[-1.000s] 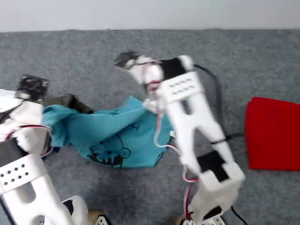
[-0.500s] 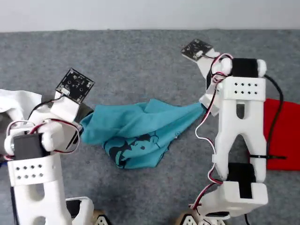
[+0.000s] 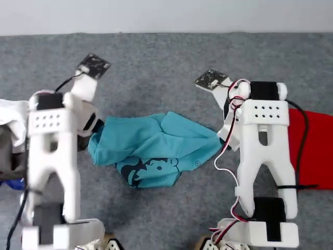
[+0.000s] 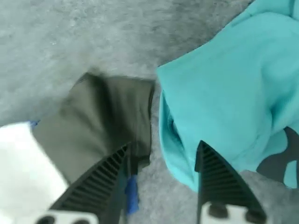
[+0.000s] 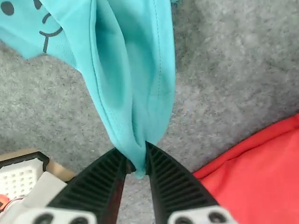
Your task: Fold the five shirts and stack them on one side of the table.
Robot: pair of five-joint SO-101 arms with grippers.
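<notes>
**Item 1, teal shirt** [image 3: 156,146]: lies crumpled on the grey table [image 3: 156,57] between the two arms, printed side nearest. It is not yet spread or folded.

**Item 2, right claw** [image 5: 136,161]: pinched narrow on a gathered edge of the teal shirt, held a little way above the table and just beside the red shirt [image 5: 261,158]. Over the last second this arm has swung from mid-table to the right, dragging the cloth out sideways. It has since eased back, so the fabric sags.

**Item 3, left claw** [image 4: 163,149]: jaws wide and holding nothing, poised at the shirt's opposite edge. It has come up from the near left corner. Judged: a second grip here would allow flattening.

**Item 4, unfolded heap, left side:** olive shirt [image 4: 107,116] touching the teal one, with a white shirt [image 3: 13,112] and a scrap of blue cloth [image 3: 13,183] beyond it.

**Item 5, red shirt, right side:** folded flat, likely the start of the stack.
</notes>
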